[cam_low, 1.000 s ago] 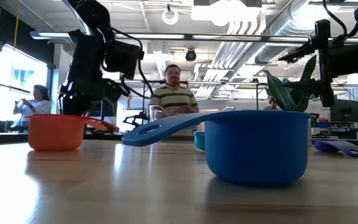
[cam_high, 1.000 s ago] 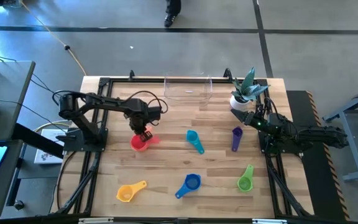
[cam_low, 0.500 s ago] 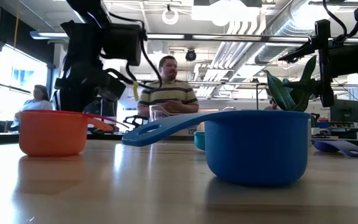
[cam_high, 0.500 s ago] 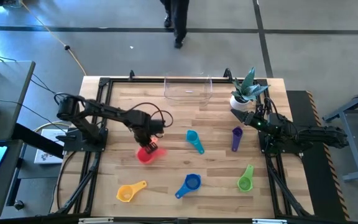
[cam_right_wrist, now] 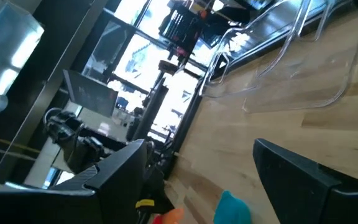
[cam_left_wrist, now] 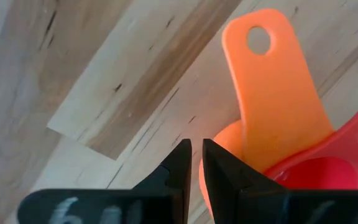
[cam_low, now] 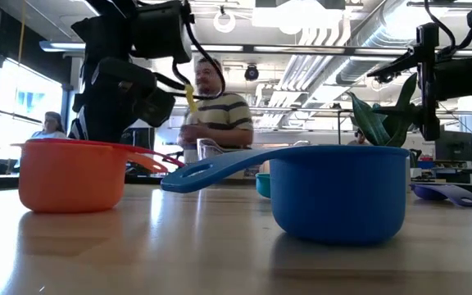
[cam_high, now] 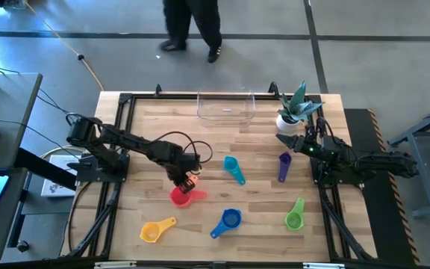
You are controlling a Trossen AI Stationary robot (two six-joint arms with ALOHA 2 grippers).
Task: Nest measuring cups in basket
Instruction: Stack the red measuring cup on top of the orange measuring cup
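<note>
Surroundings: open workshop with ceiling ducts; a person (cam_low: 211, 106) stands beyond the far edge of the wooden table (cam_high: 222, 142).

Basket: the clear basket (cam_high: 225, 106) sits at the far middle edge of the table; no cup shows inside it.

Cups: six are countable from above. The red cup (cam_high: 181, 196) lies left of centre on the table, an orange handle (cam_left_wrist: 272, 93) lying across it in the left wrist view, which suggests the orange cup is nested in it. The teal cup (cam_high: 234, 169) is at centre, the purple cup (cam_high: 284, 166) to its right, the yellow cup (cam_high: 156, 229), blue cup (cam_high: 227, 220) and green cup (cam_high: 295, 214) along the near edge. All are well apart from the basket.

Left arm pose: stretched low from the left rail toward the centre, the left gripper (cam_high: 187, 176) pointing down just beside the red cup's far rim.

Left jaws: drawn almost together with only a thin slit between them and nothing in it; they stand beside the cup, not around it.

Right arm: folded at the right edge near the plant pot (cam_high: 286, 122), the right gripper (cam_high: 301, 143) waiting with its jaws spread wide and empty.

Risk: with jaws this narrow, a descent would likely strike the rim or handle and shove the cup across the boards. Reopening before closing on the handle looks necessary.

Risk: the flat handle offers a thin hold, so the cup could tilt or slip during the carry to the basket.
</note>
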